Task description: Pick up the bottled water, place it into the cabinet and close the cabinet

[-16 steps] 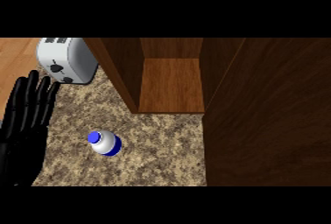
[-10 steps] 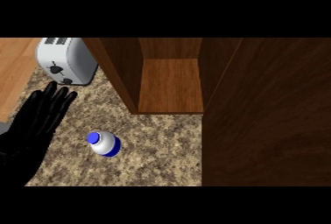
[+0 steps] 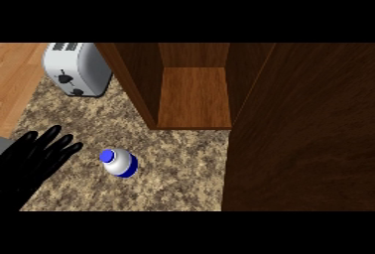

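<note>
A: Where is the bottled water (image 3: 118, 163)?

B: Standing on the speckled desk (image 3: 176, 163), seen from above — blue cap, white body, blue band. It sits left of the middle, with bare desk on every side of it.

A: And the hand?

B: Only 1 hand shows. The left hand (image 3: 33, 166) comes in from the lower left corner, its fingers (image 3: 60, 144) straight and spread wide, holding nothing. The fingertips lie near the bottle's left side but apart from it; a strip of desk shows between them.

A: The cabinet?

B: The cabinet (image 3: 194, 96) stands open at the back of the desk, up and to the right of the bottle. Its wooden floor is bare, and its front edge meets the desk in a straight line. Between that edge and the bottle lies open desk.

A: What hems the space in?

B: On the right, the cabinet door (image 3: 304, 129) — a wide dark wooden panel running from the top of the view to the bottom. At the upper left, a silver toaster (image 3: 75, 68) sits close against the cabinet's left wall, well apart from the bottle. Past the desk's left edge, a lighter wooden floor (image 3: 18, 79) shows.
</note>
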